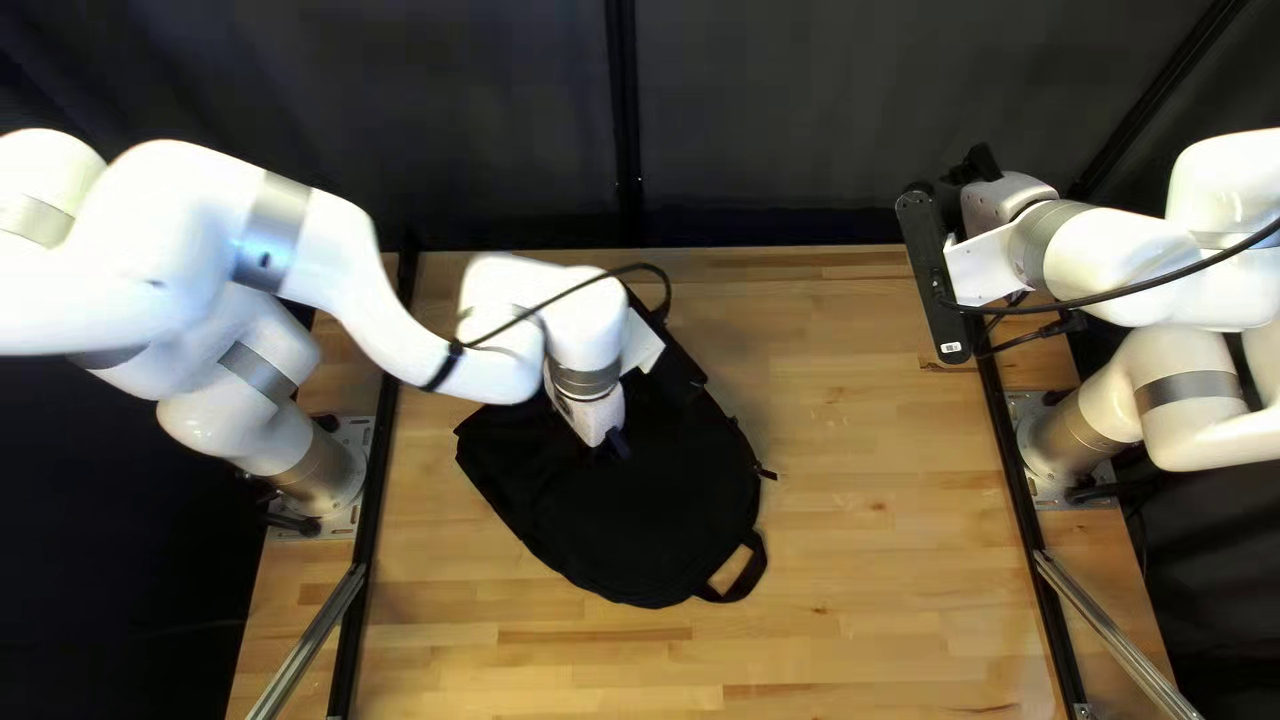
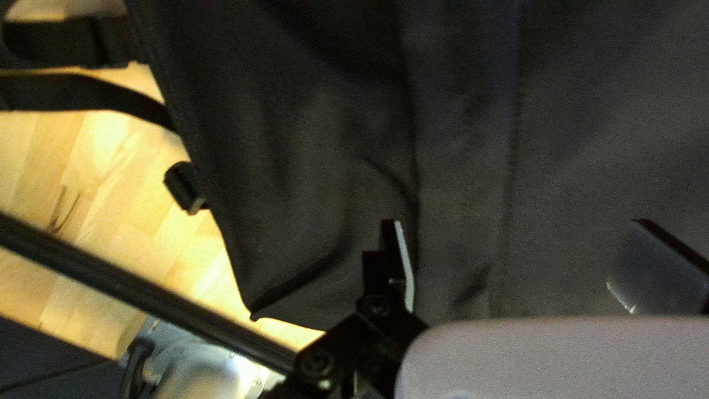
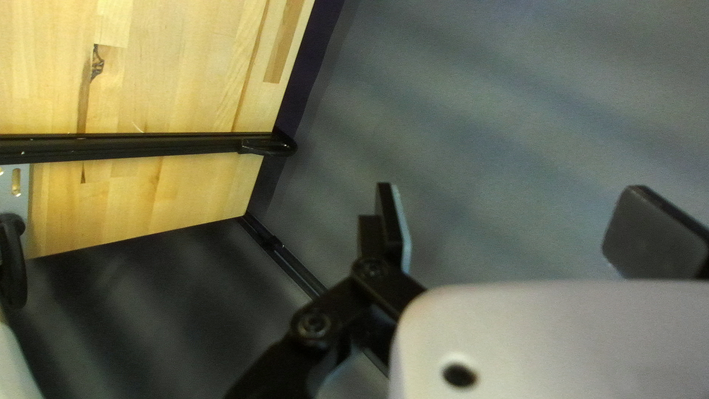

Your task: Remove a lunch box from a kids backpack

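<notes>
1. The left claw (image 1: 616,440) is spread wide over the black backpack (image 1: 640,507), its two fingers (image 2: 656,267) well apart with dark cloth showing beyond and between them; I can't tell whether they touch it
2. The backpack lies on the bench (image 1: 880,534), left of the middle in the top left view, with a looped handle (image 1: 758,571) pointing toward the near edge and a small zip pull (image 1: 764,472) sticking out at its side
3. As for the lunch box, I can't make it out, so I can't say where it sits
4. In the left wrist view a buckle (image 2: 181,186) pokes out beside the bag's edge, near a black strap (image 2: 96,96) lying over the pale wood
5. The left arm (image 1: 440,347) reaches across from its base, a thin dark cable (image 1: 560,296) looping above it
6. The right claw (image 1: 980,166) is up by the far right part of the bench, spread too, nothing but dark curtain (image 3: 502,133) between its fingers
7. A black rail (image 3: 133,146) runs along the bench beside the right arm (image 1: 1120,267)
</notes>
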